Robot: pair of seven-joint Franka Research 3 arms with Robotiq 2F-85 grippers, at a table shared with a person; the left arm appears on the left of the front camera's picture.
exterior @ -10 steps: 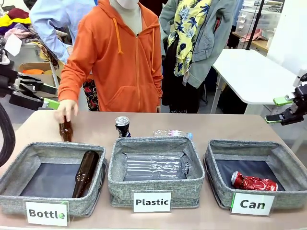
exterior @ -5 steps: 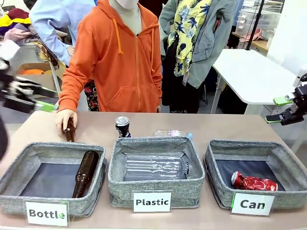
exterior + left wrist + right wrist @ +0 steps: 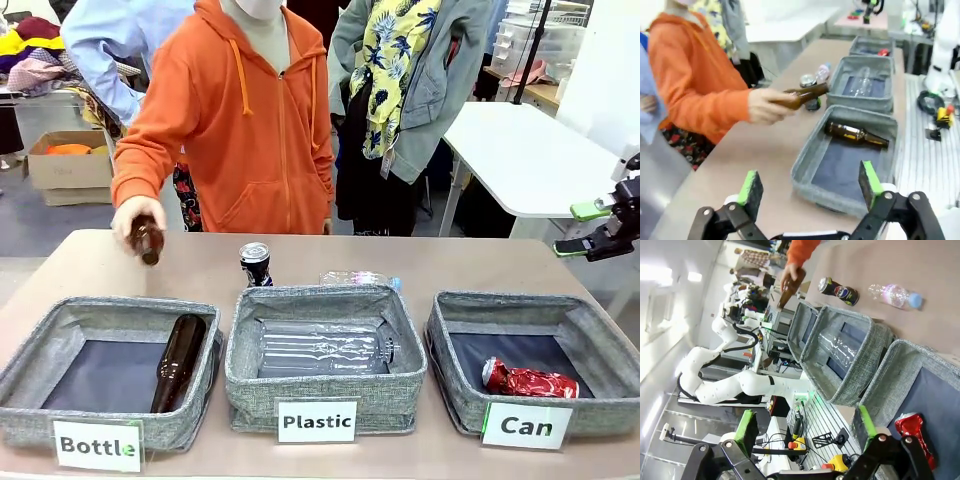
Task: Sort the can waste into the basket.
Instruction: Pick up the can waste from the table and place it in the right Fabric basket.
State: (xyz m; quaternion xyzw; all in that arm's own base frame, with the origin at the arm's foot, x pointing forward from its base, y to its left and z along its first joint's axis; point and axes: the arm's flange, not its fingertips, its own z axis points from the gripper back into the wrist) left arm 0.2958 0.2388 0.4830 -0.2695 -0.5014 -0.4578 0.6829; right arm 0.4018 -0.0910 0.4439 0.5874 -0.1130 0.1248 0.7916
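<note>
Front view: the crushed red can is lying on its side in the Can basket, long axis running left-right. The dark can is standing upright on the table, well apart from the right gripper, which is hovering with jaws spread.

Left wrist view: the left gripper is gaping empty, the dark can far ahead.

Right wrist view: the red can is lying near one green pad.

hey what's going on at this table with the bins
A person's hand holds a brown glass bottle above the table, near the grey fabric basket labelled Bottle. The crushed red can lies in the grey Can basket; the dark can with silver top stands on the table, not yet sorted. The left gripper and right gripper are open, holding nothing.
</note>
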